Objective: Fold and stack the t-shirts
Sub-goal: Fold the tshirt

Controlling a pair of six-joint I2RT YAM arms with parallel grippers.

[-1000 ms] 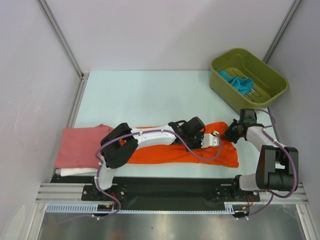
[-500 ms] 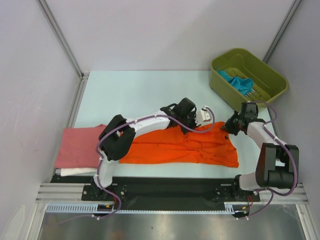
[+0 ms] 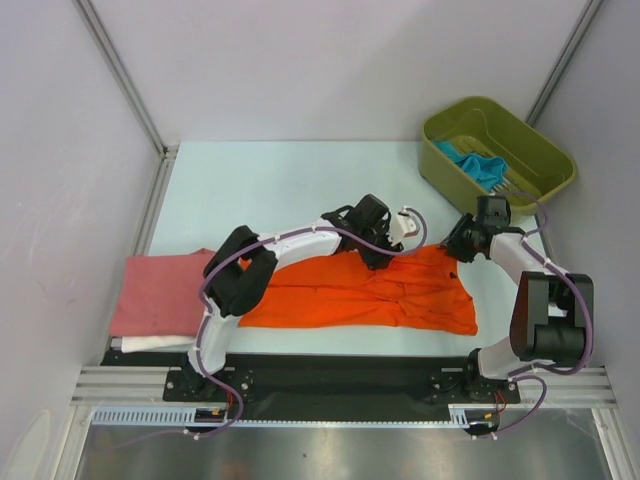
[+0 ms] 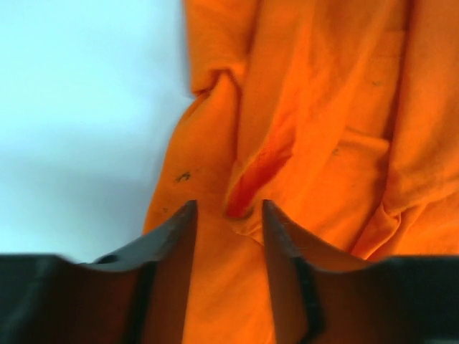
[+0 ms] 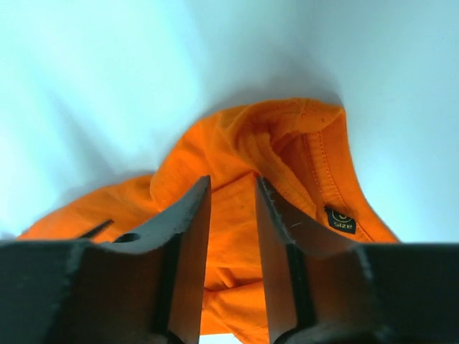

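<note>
The orange t-shirt [image 3: 360, 295] is laid crosswise on the counter [image 3: 280, 190] nearward of the green bin [image 3: 460, 195], its bin-side edge under the parted fingers of the right tool [image 5: 232, 183]; whether the narrowed left tool [image 4: 229, 204] grips cannot be told.

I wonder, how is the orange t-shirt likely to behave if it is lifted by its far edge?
Probably floppy: the orange t-shirt lies in soft creases and folds, so unheld parts should sag. Likely light, being thin cloth that lies creased beneath the fingers of the right gripper. It may drag across the table rather than lift whole.
</note>
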